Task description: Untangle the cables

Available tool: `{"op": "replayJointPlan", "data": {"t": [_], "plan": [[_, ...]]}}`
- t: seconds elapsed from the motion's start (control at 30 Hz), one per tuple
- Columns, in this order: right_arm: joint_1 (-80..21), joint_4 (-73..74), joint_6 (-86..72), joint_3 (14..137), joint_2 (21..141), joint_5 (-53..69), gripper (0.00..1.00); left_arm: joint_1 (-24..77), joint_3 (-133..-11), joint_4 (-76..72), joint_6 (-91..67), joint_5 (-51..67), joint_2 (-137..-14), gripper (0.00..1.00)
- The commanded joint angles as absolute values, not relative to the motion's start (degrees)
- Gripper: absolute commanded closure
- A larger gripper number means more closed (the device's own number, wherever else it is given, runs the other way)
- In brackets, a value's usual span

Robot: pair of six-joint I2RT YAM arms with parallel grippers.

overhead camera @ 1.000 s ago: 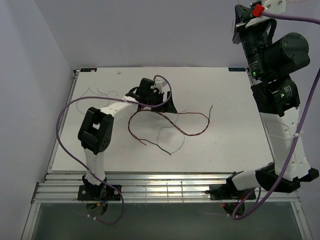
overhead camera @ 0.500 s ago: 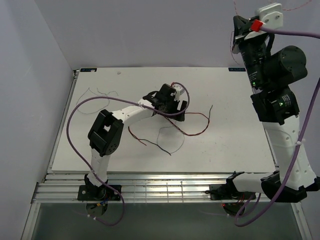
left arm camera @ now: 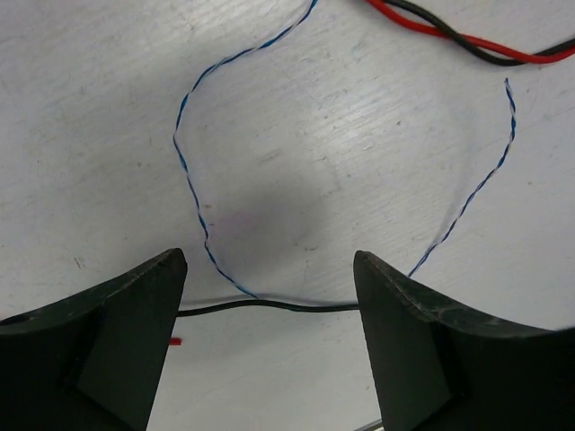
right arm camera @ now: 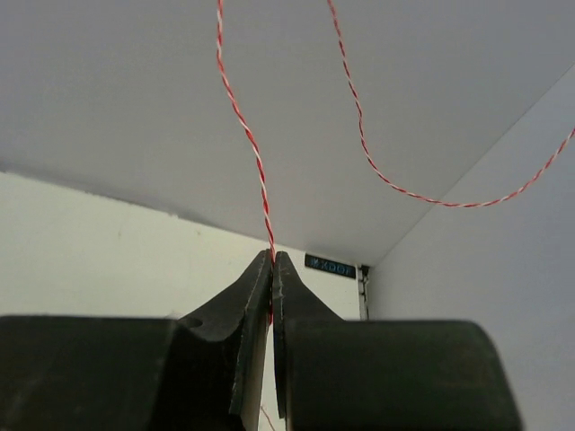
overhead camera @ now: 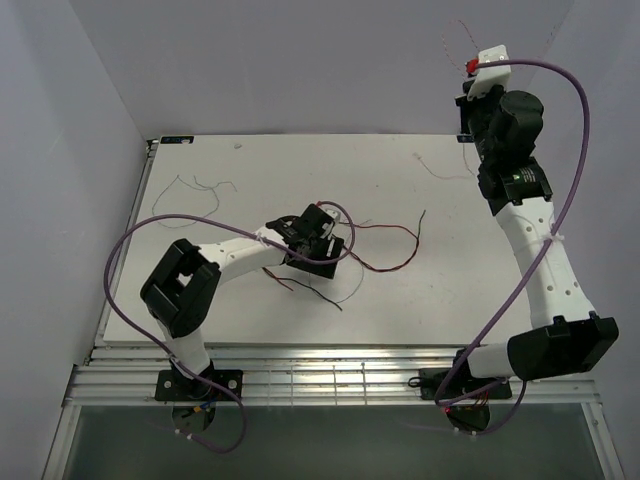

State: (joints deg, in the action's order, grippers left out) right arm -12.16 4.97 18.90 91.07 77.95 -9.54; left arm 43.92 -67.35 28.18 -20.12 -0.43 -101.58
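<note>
My left gripper [overhead camera: 322, 243] is open and low over the tangle in the middle of the table. In the left wrist view a thin black wire [left arm camera: 269, 303] runs across between its fingertips [left arm camera: 269, 269]. A blue-white twisted strand [left arm camera: 187, 162] loops ahead of them, and the red and black twisted cables [left arm camera: 467, 40] lie beyond. In the top view the red cable [overhead camera: 395, 266] curves to the right of the gripper. My right gripper [overhead camera: 464, 100] is raised at the back right and is shut on a red-white twisted strand [right arm camera: 252, 144]. This strand trails down to the table [overhead camera: 437, 166].
A fine grey strand [overhead camera: 190, 185] lies apart at the back left of the white table [overhead camera: 480, 290]. The back wall and the right wall stand close to the right arm. Purple hoses [overhead camera: 125, 250] loop beside both arms.
My left gripper has moved back toward the near left, lower over the tangle. My right arm has swung down and left toward the back right corner, carrying the red-white strand.
</note>
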Motion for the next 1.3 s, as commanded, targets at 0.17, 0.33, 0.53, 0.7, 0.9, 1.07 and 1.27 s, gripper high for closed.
{"op": "replayJointPlan", "data": {"t": [0.17,0.33,0.53,0.7,0.9,1.07,1.27], "plan": [[-0.1,-5.1,13.4,79.5,81.7,4.9,0.92,43.7,-66.9,28.1,-21.4,-0.5,-102.7,0.28],[6.1,-7.0,11.1,77.1,87.3,8.3,0.92,43.7,-68.7,28.1,-21.8,-1.7,-104.3,0.41],[9.2,-10.6,8.7,75.5,94.9,11.9,0.92,43.7,-70.4,28.4,-22.1,-3.6,-106.3,0.60],[9.6,-8.6,7.6,79.4,102.5,10.9,0.92,43.8,-72.3,29.5,-23.0,-6.7,-107.1,1.00],[9.7,-3.1,5.7,84.1,109.2,3.6,0.92,43.7,-73.2,29.3,-24.8,-9.3,-101.7,1.00],[9.7,3.0,6.9,85.1,110.1,3.0,0.87,43.8,-71.6,26.0,-24.7,-8.7,-93.8,1.00],[9.7,11.4,5.2,82.2,107.9,4.7,0.75,43.9,-70.6,22.4,-23.6,-5.7,-84.6,1.00]]}}
